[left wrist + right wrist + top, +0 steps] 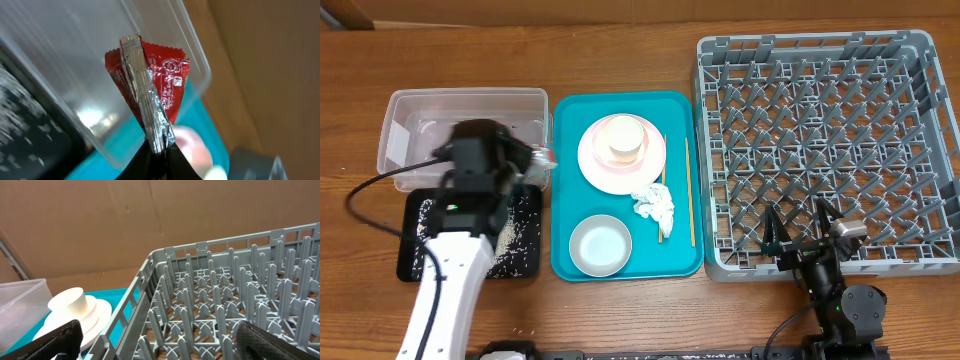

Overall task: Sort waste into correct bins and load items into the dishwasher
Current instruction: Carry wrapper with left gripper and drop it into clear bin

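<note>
My left claw (159, 150) is clenched on the red snack wrapper (162, 75), holding it upright at the clear tub (197, 55) rim. Its white print is too blurred to read. Close by lie the rice-strewn black tray (420, 240) and the teal tray (565, 150). My right claw (798, 225) gapes wide over the grey dish rack (820, 60). All of it rests on a wooden table (620, 320).
</note>
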Controlling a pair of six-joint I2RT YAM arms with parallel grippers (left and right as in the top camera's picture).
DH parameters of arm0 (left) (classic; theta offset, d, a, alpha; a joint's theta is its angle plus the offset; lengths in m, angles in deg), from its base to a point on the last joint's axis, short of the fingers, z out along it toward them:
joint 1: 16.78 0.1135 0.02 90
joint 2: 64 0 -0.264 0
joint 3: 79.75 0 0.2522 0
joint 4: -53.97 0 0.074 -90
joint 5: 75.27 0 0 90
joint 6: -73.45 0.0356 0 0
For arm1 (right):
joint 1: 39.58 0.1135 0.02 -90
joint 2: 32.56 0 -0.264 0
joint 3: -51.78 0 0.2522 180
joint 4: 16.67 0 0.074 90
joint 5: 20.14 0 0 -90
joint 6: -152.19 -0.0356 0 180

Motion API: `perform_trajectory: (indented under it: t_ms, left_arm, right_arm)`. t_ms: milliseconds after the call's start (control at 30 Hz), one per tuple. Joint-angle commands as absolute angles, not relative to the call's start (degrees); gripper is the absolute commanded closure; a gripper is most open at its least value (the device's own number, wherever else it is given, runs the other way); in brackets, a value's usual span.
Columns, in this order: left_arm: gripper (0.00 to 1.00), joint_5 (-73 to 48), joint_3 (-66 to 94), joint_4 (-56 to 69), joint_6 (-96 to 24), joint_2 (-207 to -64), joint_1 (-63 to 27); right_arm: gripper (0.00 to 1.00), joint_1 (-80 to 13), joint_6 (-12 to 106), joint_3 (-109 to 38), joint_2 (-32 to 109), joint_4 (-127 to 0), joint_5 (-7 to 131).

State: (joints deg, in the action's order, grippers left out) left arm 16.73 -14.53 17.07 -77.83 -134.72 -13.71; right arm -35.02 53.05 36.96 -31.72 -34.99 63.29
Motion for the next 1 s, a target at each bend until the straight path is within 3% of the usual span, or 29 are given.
perform_trajectory:
  t_ms: [0,167,533,667,800,867,967]
  left_arm:
    - [0.88,17.7,-13.1,18.3,-76.6,-134.1,-8.1]
    - [0.85,18.2,-13.1,20.0,-76.5,-136.2,-2.1]
    - [0.84,19.1,-13.1,25.2,-76.4,-146.5,1.4]
    - [0.67,20.8,-13.1,29.0,-73.0,-146.6,1.7]
    - [0.27,20.7,-12.9,31.8,-69.2,-146.6,1.7]
    - [0.24,20.4,-12.4,32.6,-67.2,-146.6,1.7]
    - [0.29,16.5,-10.2,32.6,-62.9,-146.2,1.5]
  right_arm:
    - [0.00,-34.8,53.2,37.5,-32.4,-34.7,63.8]
    - [0.00,-34.8,53.2,37.5,-32.4,-34.7,63.8]
    - [0.00,-34.8,53.2,37.5,-32.4,-34.7,63.8]
    - [0.00,-34.8,53.2,37.5,-32.4,-34.7,63.8]
    - [0.00,-34.8,53.2,37.5,-32.4,-34.7,63.8]
    - [0.00,-34.8,53.2,37.5,-32.4,-34.7,63.8]
    - [0.00,-34.8,53.2,37.5,-32.4,-34.7,63.8]
